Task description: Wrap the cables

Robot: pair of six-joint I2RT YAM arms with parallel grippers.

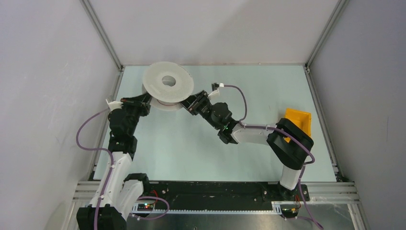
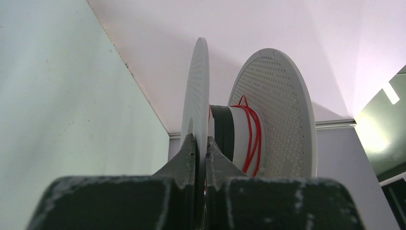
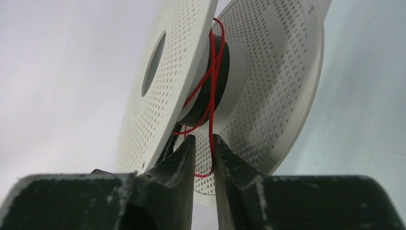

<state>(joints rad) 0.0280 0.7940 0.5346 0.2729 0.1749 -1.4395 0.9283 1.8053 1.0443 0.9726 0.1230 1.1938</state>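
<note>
The white perforated spool (image 1: 167, 86) is held off the table at the back left. My left gripper (image 1: 147, 102) is shut on the edge of one spool flange (image 2: 198, 86), which passes between the jaws of that gripper (image 2: 200, 141). The thin red wire (image 2: 252, 134) lies in a few loose turns round the hub. My right gripper (image 1: 189, 104) is at the spool's right side. In the right wrist view its jaws (image 3: 203, 139) stand narrowly apart, with a loose loop of the wire (image 3: 211, 86) hanging in the gap, touching the right finger. The spool (image 3: 268, 72) fills that view.
A yellow bin (image 1: 298, 122) sits at the table's right edge, partly behind the right arm. White enclosure walls and aluminium frame posts (image 1: 103, 38) close in the table (image 1: 191, 148) on three sides. Purple arm cables (image 1: 242, 98) loop near the right wrist.
</note>
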